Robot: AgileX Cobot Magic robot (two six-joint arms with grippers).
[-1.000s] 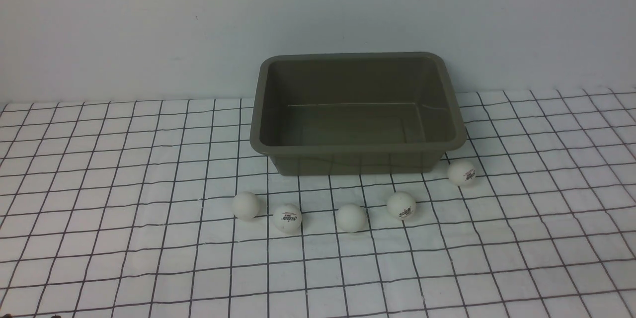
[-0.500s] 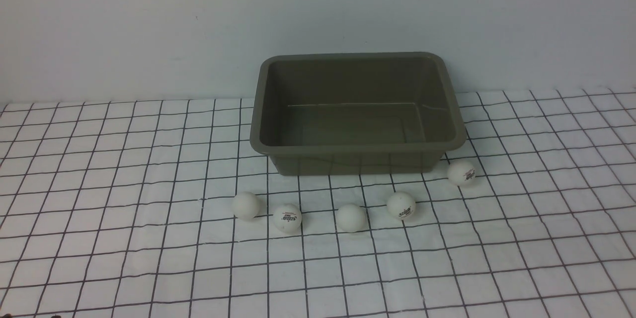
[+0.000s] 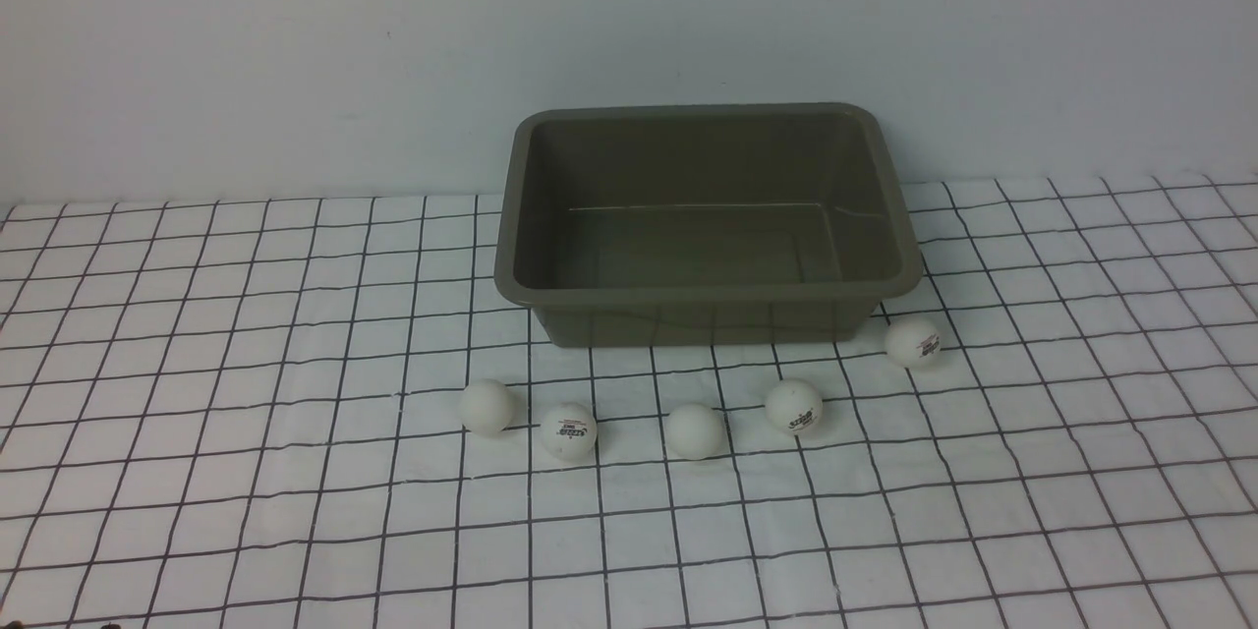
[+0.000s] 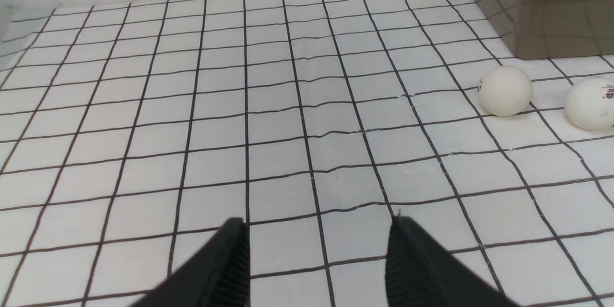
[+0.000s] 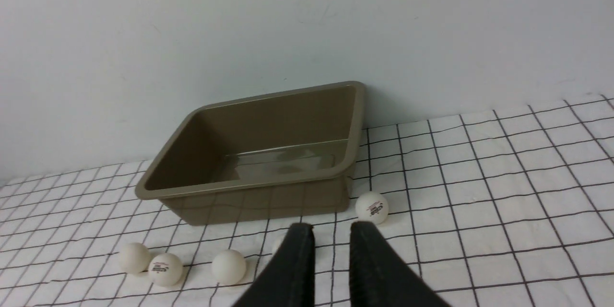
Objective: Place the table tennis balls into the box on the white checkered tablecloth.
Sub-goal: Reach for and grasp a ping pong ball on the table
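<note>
Left gripper (image 4: 320, 223) — fingers apart; right gripper (image 5: 332, 225) — closed, its fingers level.

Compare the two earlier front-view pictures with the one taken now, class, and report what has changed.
Nothing has visibly moved, and nothing was taken hold of or let go in the front view. The five table tennis balls stayed on the white checkered tablecloth, in front of the olive-brown plastic box, which stayed in place with no ball visible in it.
</note>
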